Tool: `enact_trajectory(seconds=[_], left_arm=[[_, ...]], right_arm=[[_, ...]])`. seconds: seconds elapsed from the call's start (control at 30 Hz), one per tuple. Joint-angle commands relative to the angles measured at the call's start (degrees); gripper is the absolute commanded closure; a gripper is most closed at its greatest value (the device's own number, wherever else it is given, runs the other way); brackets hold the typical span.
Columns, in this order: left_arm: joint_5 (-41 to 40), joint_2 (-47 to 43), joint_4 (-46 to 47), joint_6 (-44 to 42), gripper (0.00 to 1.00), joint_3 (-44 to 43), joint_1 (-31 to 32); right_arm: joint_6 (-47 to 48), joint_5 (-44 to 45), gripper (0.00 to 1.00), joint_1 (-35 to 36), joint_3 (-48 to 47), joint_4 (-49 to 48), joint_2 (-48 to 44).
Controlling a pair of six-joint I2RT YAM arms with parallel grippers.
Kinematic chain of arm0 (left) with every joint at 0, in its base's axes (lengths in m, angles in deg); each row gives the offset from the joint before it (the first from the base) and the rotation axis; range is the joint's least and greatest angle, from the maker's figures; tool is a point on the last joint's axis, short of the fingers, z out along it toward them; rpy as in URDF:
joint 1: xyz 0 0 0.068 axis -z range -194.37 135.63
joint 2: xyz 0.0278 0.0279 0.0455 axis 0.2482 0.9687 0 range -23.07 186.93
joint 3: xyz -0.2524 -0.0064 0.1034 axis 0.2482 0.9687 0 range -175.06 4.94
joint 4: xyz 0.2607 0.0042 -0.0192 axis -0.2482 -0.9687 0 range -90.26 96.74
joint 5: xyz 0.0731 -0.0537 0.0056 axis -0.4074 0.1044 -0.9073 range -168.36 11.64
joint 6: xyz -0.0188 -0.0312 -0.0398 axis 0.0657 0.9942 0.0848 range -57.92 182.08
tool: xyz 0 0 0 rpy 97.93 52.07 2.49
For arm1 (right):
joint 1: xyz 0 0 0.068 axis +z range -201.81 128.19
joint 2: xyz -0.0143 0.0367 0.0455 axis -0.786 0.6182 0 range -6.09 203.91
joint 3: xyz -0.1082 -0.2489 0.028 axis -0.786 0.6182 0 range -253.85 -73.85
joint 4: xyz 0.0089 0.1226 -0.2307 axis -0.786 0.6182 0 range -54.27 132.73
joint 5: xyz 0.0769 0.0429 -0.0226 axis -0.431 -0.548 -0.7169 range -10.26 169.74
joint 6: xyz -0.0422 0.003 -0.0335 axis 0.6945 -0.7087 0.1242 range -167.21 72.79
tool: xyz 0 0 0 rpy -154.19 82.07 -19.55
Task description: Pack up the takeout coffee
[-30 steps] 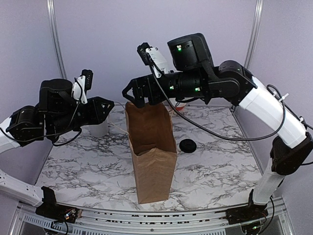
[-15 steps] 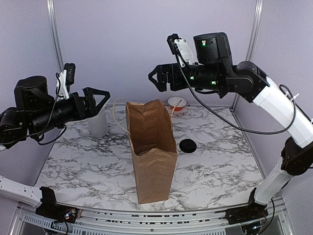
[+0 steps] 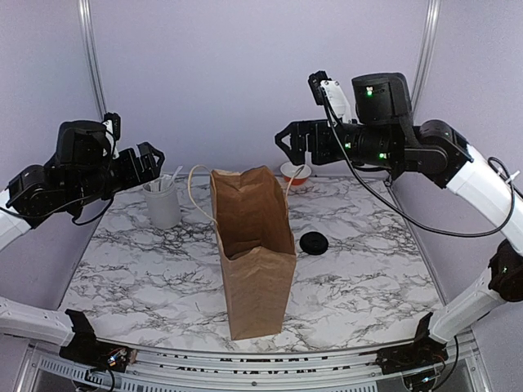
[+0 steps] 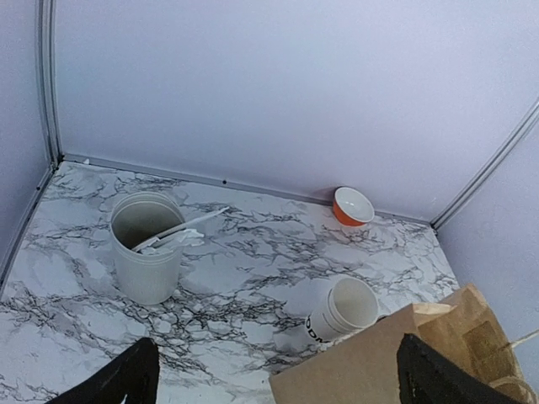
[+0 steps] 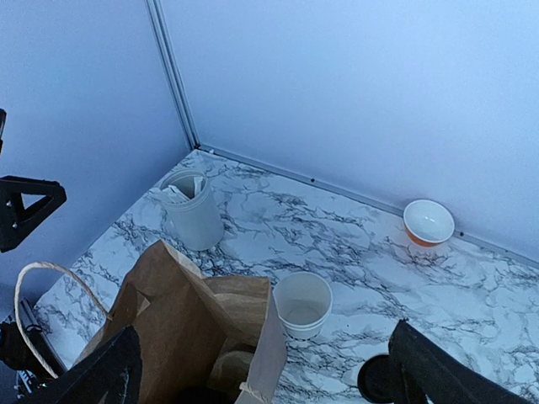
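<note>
Behind the upright brown paper bag (image 3: 253, 245), on the side away from the arm bases, a white paper cup (image 5: 302, 305) is standing open-mouthed with no lid on it, while a black lid (image 3: 314, 242) is lying flat on the marble table (image 3: 368, 278) just to the bag's right. Both arms are hovering high and carrying nothing. The left gripper (image 3: 154, 159) is showing its fingers (image 4: 118, 383) spread wide above the utensil canister (image 3: 162, 204), and the right gripper (image 3: 283, 147) is gaping just as wide up near the orange bowl (image 3: 295, 174). The chief danger is coming from the bag itself (tall, light, and with nothing bracing it): an arm reaching over or around it for the cup is likely going to brush its top edge and topple it. A hard squeeze could be crushing the thin cup wall, and a lid pressed on askew could be popping loose. Something dim is also sitting at the bag's bottom, though I cannot tell what, so a cup lowered in may be landing crooked.
</note>
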Motion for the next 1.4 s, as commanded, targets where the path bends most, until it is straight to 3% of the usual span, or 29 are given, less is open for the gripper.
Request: enact_trajectory(seconds=[0.0,0.2,0.43,0.83,1.37], left_arm=[[6.17,3.87,-2.03,-2.58,0.01,-1.30,-5.60],[8.67,11.94,-1.30,-7.78,0.01,-4.54,-12.92],[8.83,24.88,-5.73,-13.22,0.11,-16.69,-16.13],[4.70,42.94,-13.25,-20.60,0.40,-34.10,-16.55],[-1.57,54.24,-13.73,-22.68,0.58,-39.84,-16.61]], right_arm=[[-1.58,0.47,0.01,-0.62,2.75,-2.07,-2.31],[-1.69,-0.73,0.01,-1.27,5.77,-2.82,-4.37],[-1.60,-1.40,0.01,-1.64,7.39,-2.92,-6.17],[-2.80,-2.61,0.01,-1.75,9.02,-2.44,-7.80],[-4.06,-1.41,0.01,-1.75,11.28,-2.62,-9.79]])
